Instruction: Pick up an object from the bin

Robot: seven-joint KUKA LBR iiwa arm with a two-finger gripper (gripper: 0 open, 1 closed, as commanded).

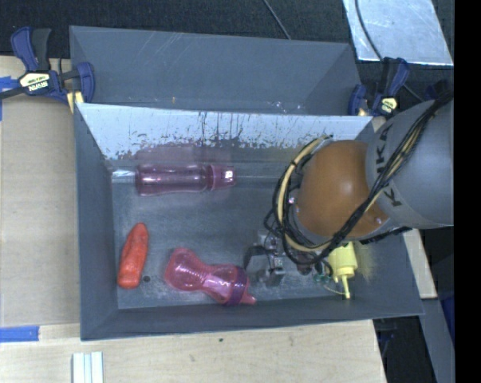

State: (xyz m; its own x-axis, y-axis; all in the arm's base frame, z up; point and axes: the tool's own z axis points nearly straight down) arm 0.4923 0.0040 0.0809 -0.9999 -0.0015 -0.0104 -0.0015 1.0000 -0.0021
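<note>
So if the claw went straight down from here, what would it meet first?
Likely the purple cap of the lying pink bottle, or the bin floor just beside it; depth is unclear.

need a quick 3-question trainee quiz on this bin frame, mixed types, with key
1. True or false: the pale pink translucent plastic bottle lies on its side along the far wall of the grey metal bin.
2. At which side of the view does the orange carrot-shaped toy lie?
3. Which lies nearest the gripper? A) the pale pink translucent plastic bottle B) the bright pink plastic bottle with a purple cap C) the orange carrot-shaped toy
Key: 1 true; 2 left; 3 B.
</note>
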